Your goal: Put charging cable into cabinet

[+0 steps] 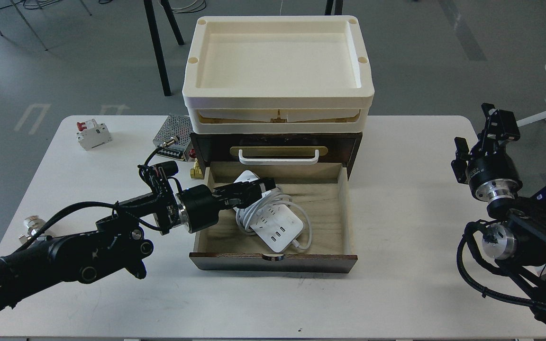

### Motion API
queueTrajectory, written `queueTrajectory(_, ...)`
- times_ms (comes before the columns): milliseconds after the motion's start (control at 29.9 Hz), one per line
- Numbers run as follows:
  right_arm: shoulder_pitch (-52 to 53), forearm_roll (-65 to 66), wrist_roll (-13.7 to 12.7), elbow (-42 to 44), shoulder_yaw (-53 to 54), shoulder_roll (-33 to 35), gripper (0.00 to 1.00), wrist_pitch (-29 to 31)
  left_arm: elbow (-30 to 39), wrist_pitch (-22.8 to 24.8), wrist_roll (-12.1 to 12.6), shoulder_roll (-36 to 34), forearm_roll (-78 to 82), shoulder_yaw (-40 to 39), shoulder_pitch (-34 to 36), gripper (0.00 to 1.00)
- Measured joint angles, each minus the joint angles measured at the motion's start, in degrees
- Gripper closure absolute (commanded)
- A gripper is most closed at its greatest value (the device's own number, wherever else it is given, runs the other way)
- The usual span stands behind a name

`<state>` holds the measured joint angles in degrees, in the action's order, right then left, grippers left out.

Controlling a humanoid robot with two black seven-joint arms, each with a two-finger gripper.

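Charging cable [275, 225] lies inside the pulled-out drawer [330, 203] of the cabinet [353, 142], strip flat, cord coiled around it. Left gripper [256, 185] reaches over the drawer's left wall, fingers at the strip's far end; cannot tell if clamped or released. Right gripper [491, 118] hangs well apart above the table [396, 293], fingers open.

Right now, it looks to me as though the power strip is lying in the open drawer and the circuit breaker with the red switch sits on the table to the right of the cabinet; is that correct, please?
Not quite. The head view shows the circuit breaker on the table to the left of the cabinet, left of the perforated power supply box. The rest holds: the power strip is lying in the open drawer.
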<state>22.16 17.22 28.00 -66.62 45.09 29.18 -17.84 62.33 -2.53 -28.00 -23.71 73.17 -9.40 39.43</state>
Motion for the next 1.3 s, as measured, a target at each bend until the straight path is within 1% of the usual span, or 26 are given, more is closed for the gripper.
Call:
queueTrajectory(67,0.0,0.0,0.0,0.0,0.0,0.0,0.01,0.0,0.02,0.0,0.0,0.05,-1.16,-0.01,-0.11,0.16)
queueTrajectory(167,0.0,0.0,0.0,0.0,-0.04,0.0,0.01,0.01,0.57,0.01,0.0,-0.16,-3.0,-0.02,-0.21,0.11)
queueTrajectory(234,0.0,0.0,0.0,0.0,-0.13,0.0,0.01,0.05,1.37,0.07,0.0,-0.91,-4.23,-0.1,-0.54,0.06)
queueTrajectory(368,0.0,0.0,0.0,0.0,-0.17,0.01,0.01,0.09,6.63,0.11,0.0,-4.96,-7.16,-1.08,-1.42,0.05)
queueTrajectory(468,0.0,0.0,0.0,0.0,-0.18,0.01,0.01,0.11,11.97,-0.21,0.0,-10.34,-9.02,-2.29,-2.96,0.04)
queueTrajectory(535,0.0,0.0,0.0,0.0,-0.18,0.01,0.01,0.11,14.03,-0.57,0.0,-13.58,-10.28,-4.17,-4.22,0.04)
queueTrajectory(635,0.0,0.0,0.0,0.0,-0.18,0.01,0.01,0.11,15.22,-0.74,0.0,-17.62,-13.93,-8.56,-6.96,0.04)
queueTrajectory(836,-0.04,0.0,0.0,0.0,-0.18,0.01,0.01,0.09,15.4,-0.55,0.0,-23.5,-28.09,-19.33,-14.32,0.02)
queueTrajectory(1003,-0.06,0.04,0.0,0.0,-0.4,0.01,0.01,0.14,14.94,-0.55,0.0,-24.94,-39.13,-24.75,-19.36,0.02)
queueTrajectory(1136,-0.01,0.31,0.0,0.0,-0.75,0.0,0.01,0.2,12.77,-0.61,0.0,-24.74,-49.09,-26.13,-19.98,0.01)
queueTrajectory(1237,0.16,0.56,0.0,-0.04,-1.08,0.0,0.01,0.28,8.87,-0.32,0.0,-24.14,-54.35,-26.89,-19.23,0.01)
queueTrajectory(1304,0.23,0.6,0.0,-0.07,-1.2,0.01,0.01,0.34,5.14,0.1,0.0,-22.14,-55.77,-27.12,-17.52,0.01)
